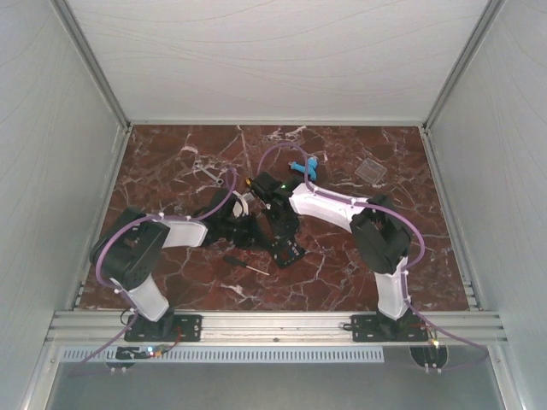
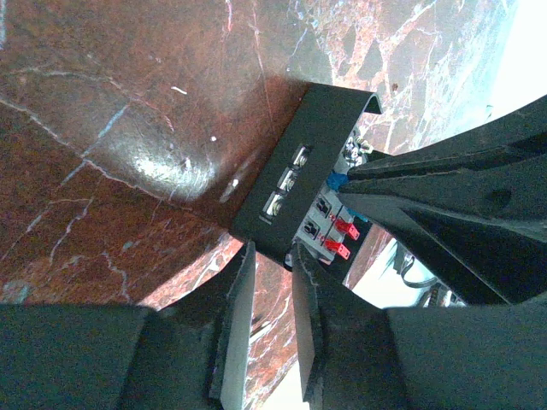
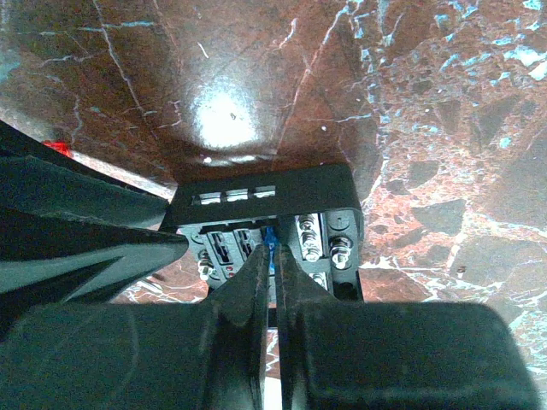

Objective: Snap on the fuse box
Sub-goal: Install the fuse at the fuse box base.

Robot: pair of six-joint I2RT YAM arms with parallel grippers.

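The black fuse box [image 3: 265, 195] stands open on the marble, with red bits [image 2: 340, 239] and metal screws inside; it also shows in the top view [image 1: 289, 250]. My right gripper [image 3: 272, 248] reaches into the box from above, nearly shut on a small blue fuse [image 3: 270, 237]. My left gripper [image 2: 275, 252] has its fingertips on either side of the box's near edge, with a narrow gap between them, and holds it. The clear square cover [image 1: 372, 171] lies apart at the back right of the table.
A light-blue plastic piece [image 1: 309, 166] lies behind the arms. A metal wrench [image 1: 209, 171] lies at the back left. A thin black-handled screwdriver [image 1: 246, 265] lies just in front of the grippers. Grey walls close in the table on three sides.
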